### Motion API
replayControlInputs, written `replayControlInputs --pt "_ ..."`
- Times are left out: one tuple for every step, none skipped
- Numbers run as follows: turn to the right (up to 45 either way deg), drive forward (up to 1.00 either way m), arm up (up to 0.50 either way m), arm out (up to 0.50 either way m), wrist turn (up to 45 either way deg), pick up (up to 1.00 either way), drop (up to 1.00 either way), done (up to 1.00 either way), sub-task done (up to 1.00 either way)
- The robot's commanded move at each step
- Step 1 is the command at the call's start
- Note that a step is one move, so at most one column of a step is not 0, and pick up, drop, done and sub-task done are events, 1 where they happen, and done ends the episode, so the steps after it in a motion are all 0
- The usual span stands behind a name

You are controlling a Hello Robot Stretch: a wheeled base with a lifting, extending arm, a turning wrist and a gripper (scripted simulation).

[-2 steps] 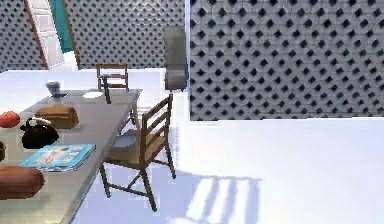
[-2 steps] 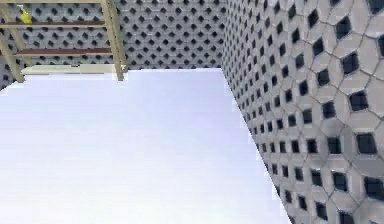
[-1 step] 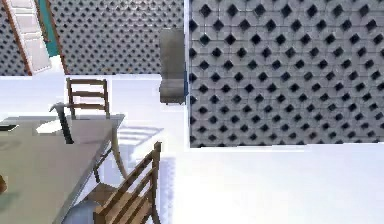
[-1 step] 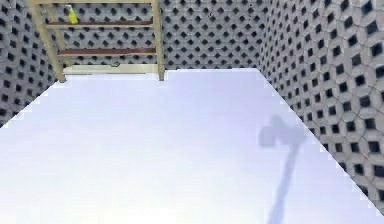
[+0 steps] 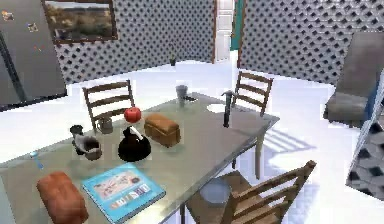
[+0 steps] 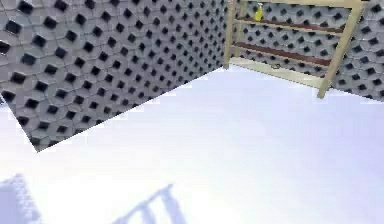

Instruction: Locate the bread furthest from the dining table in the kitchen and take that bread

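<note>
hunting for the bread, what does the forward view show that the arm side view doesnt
Forward view: a dining table with wooden chairs around it. On it are two brown loaves, one loaf near the middle and one loaf at the near corner, plus a red round thing and a blue-edged flat thing. A grey fridge and a grey armchair stand beyond.
Arm side view: a wooden shelf unit with a small yellow thing on it.
Both: dark lattice-patterned wall and pale floor.

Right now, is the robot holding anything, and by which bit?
I can't tell. A brown loaf lies near the middle of the dining table, and a reddish loaf lies at its near corner.
</note>
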Motion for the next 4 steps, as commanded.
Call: replayControlInputs --pt "-45.0 0.00 0.00 0.00 0.0 0.00 0.00 0.00 0.00" --pt "-45.0 0.00 0.00 0.00 0.0 0.00 0.00 0.00 0.00" --pt "-33.0 0.00 0.00 0.00 0.0 0.00 0.00 0.00 0.00" --pt "0.0 0.75 0.00 0.00 0.0 0.00 0.00 0.00 0.00"
